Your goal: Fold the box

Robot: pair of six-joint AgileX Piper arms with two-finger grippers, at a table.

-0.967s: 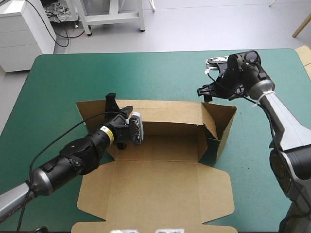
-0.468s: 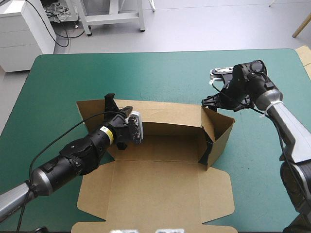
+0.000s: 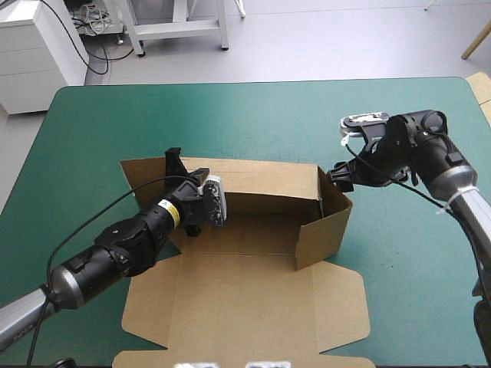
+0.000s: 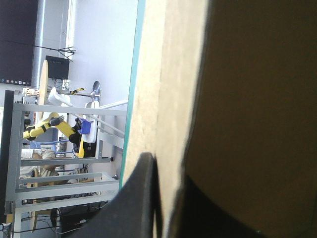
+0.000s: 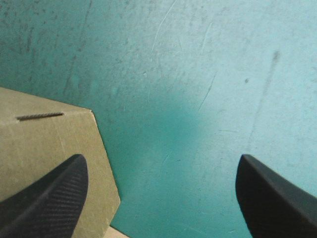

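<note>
From my station I see the box (image 3: 253, 307) lying on the teal-green cover (image 3: 230, 115), left of the table's middle and reaching down to its near edge. It is an opened brown sheet, most of it flat. Its broad flat panel stretches from the raised part toward me, so the sheet as a whole points far-to-near. The tray part at its far end has its long axis running left to right, in line with the table's far edge. The far wall (image 3: 261, 184) stands upright along that line. At the right end a side wall (image 3: 322, 238) also stands, angled inward, its corner jutting toward the table's right edge. My left gripper (image 3: 184, 170) is clamped on the far wall near its left end, one black finger (image 4: 143, 198) on each face of the board. My right gripper (image 3: 338, 177) sits at the far upper corner of the side wall with its fingers spread wide. Bare cover lies between them, and one finger (image 5: 47, 198) is over the board's edge. I cannot tell whether it touches.
</note>
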